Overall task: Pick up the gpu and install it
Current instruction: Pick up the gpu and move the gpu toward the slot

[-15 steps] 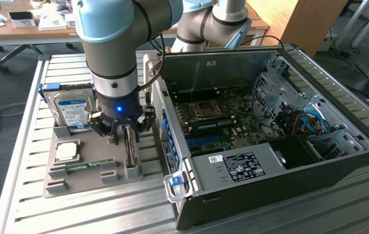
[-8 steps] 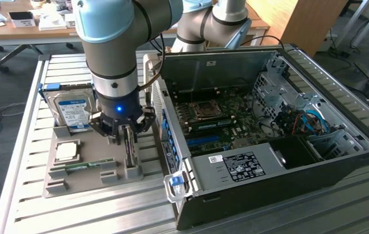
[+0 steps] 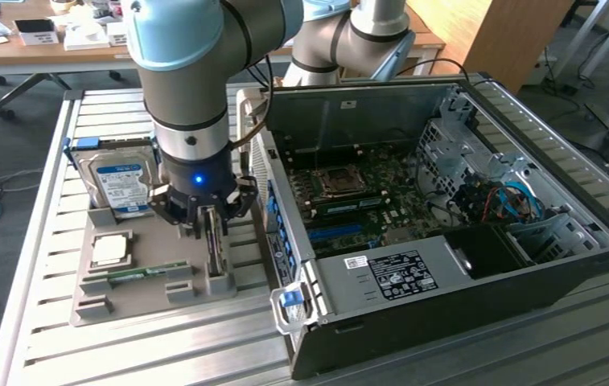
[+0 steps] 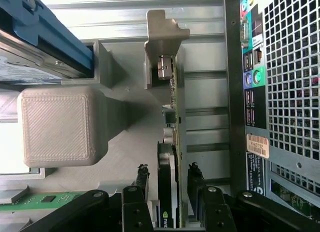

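The gpu (image 3: 215, 251) stands on its long edge in a slot of the grey holder tray (image 3: 133, 310), just beside the open computer case (image 3: 444, 217). In the wrist view the gpu (image 4: 171, 137) runs lengthwise, with its metal bracket at the far end and its black face between my fingers. My gripper (image 3: 210, 223) has come straight down over the card. The gripper (image 4: 167, 176) straddles it, one black finger (image 4: 142, 178) on each side. A narrow gap still shows between that finger and the card, so the jaws stand open around it.
A silver hard drive with a blue label (image 3: 121, 181) stands upright at the tray's back. A processor chip (image 3: 111, 249) and a green RAM stick (image 3: 143, 273) lie in the tray. The case's rear ports (image 4: 252, 77) are close beside the card. A slatted metal table (image 3: 121, 358) carries everything.
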`<state>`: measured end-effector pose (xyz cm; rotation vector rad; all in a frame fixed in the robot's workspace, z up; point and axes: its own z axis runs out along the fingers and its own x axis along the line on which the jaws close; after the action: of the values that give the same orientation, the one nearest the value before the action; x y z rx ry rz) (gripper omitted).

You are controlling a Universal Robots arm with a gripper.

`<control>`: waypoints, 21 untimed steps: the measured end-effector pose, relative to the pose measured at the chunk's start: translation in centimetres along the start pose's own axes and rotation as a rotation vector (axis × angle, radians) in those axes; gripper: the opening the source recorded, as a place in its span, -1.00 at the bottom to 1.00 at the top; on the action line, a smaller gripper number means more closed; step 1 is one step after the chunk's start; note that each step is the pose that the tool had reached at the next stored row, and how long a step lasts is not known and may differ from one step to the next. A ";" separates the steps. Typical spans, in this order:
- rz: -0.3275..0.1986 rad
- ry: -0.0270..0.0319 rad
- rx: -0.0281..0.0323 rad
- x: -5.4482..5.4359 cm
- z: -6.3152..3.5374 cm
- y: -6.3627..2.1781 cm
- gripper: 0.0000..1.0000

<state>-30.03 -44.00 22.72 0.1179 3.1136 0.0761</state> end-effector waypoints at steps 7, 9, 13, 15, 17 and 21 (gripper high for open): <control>0.000 0.0001 0.0001 0.0 -0.06 0.01 -0.10; 0.000 0.0001 0.0001 0.0 -0.17 0.01 -0.10; 0.000 0.0001 0.0001 0.0 -0.38 0.02 -0.10; 0.000 0.0001 0.0001 0.0 -0.53 0.03 -0.10; 0.000 -0.0001 -0.0001 0.0 -0.59 0.03 -0.10; 0.000 0.0001 0.0000 0.0 -0.60 0.03 -0.10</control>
<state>-30.02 -44.00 23.33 0.1180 3.1137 0.0760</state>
